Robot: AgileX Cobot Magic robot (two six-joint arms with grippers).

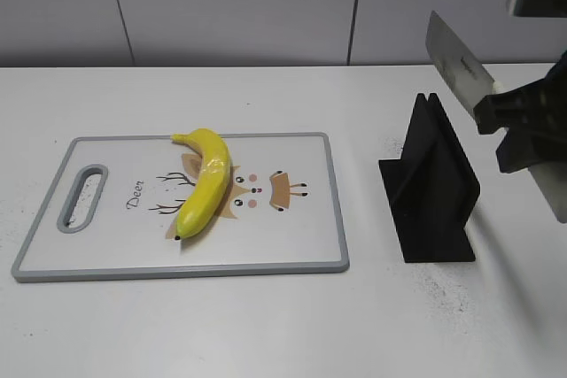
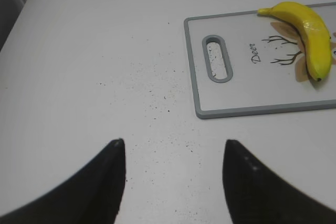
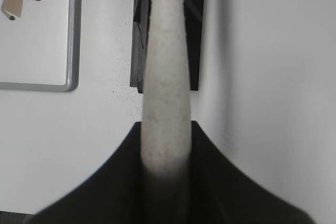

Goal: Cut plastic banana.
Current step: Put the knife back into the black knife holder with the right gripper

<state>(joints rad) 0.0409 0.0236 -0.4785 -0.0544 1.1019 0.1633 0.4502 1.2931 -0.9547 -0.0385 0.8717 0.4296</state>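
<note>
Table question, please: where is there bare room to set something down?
Free: the table in front of the board, and left of the board by the left pincer. Crowded: around the black stand, where the right pincer holds the knife.

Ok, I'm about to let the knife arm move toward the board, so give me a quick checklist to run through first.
1. Knife gripped by right gripper: ok, jaws shut on the handle.
2. Knife out of the black knife stand: ok, blade is above it.
3. Plastic banana on the cutting board: ok, lying across the deer print.
4. Banana steadied: not ok, nothing holds it.
5. Left gripper off the board: ok, open over bare table.
6. Blade edge direction: cannot tell.
</note>
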